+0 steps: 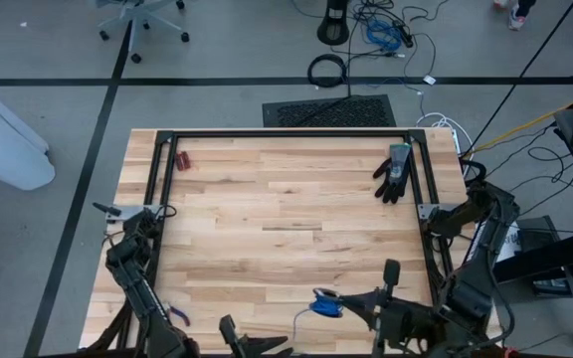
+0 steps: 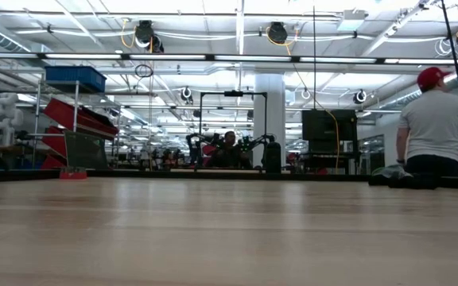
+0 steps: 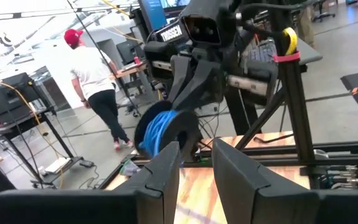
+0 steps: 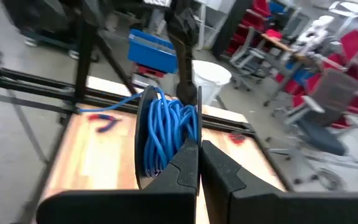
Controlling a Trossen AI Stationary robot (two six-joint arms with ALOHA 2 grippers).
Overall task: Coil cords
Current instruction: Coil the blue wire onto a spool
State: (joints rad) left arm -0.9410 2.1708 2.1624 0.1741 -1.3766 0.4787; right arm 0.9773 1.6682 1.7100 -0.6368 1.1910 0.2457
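The blue cord is wound into a small coil near the table's near edge, right of the middle. It also shows in the right wrist view and the left wrist view. My right gripper is shut on the coil's spool, reaching in from the table's right. A thin strand trails from the coil toward the near edge. My left gripper is at the near edge, left of the coil. It is open and empty, its fingers pointing at the coil. Neither arm shows in the low view. My right gripper pinches the thin black rim of the coil's spool between its two fingers. The fingers lie about level and come from the table's right. The coil stands on edge beyond the fingertips and looks lifted off the table. Its loose strand hangs slack.
A black glove lies at the far right. Small red-handled pliers lie near the left arm, and a small red thing lies at the far left. A black frame rims the table. A person stands beyond the table.
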